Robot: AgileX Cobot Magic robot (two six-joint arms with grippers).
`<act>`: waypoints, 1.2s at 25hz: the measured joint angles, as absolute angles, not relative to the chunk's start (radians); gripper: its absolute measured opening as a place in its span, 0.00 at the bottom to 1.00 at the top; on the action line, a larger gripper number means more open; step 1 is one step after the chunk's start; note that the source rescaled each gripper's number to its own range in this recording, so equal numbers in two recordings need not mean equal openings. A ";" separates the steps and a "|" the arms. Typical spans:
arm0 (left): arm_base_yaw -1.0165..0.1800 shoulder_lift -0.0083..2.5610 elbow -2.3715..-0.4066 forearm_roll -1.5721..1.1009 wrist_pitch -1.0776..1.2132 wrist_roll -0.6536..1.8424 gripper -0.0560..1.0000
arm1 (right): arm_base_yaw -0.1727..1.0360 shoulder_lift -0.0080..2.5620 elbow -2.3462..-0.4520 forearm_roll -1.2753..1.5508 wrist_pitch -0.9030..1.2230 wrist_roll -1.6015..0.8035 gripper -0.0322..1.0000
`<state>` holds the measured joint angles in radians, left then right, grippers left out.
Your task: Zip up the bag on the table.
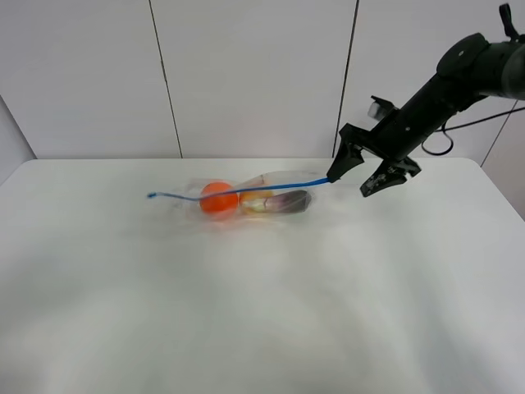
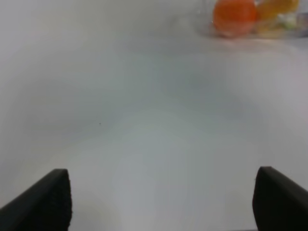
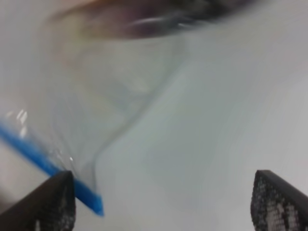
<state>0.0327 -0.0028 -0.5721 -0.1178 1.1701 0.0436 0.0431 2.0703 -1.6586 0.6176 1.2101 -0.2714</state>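
Observation:
The clear plastic bag (image 1: 261, 194) lies on the white table (image 1: 246, 312) a little behind its middle, blurred. Inside it are an orange (image 1: 218, 198), a yellow fruit (image 1: 256, 200) and a purple aubergine (image 1: 289, 201). Its blue zip strip (image 1: 238, 192) runs from the left up to the right. My right gripper (image 1: 353, 182) is open, and the strip's right end lies against one fingertip (image 1: 335, 173). The right wrist view shows the strip's end (image 3: 89, 197) beside that finger (image 3: 50, 202), with the jaws wide apart. My left gripper (image 2: 161, 202) is open and empty over bare table, with the orange (image 2: 234, 17) far ahead.
White wall panels (image 1: 254, 74) stand right behind the table's back edge. The right arm (image 1: 459, 70) reaches in from the upper right with a black cable (image 1: 459, 127) hanging by it. The left arm is out of the exterior high view.

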 joint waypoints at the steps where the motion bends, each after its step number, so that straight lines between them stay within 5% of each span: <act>1: 0.033 -0.003 -0.572 -0.117 1.170 0.041 1.00 | 0.043 2.070 -1.696 0.538 1.210 -0.239 0.91; 8: 0.033 -0.003 -0.572 -0.115 1.170 0.035 1.00 | 0.041 2.069 -1.813 0.153 1.208 -0.118 0.91; 23: 0.033 -0.003 -0.572 -0.115 1.170 0.034 1.00 | 0.013 1.956 -1.811 0.016 1.211 -0.057 0.91; 30: 0.033 -0.003 -0.572 -0.115 1.170 0.033 1.00 | 0.001 1.708 -1.615 0.031 1.211 -0.058 0.91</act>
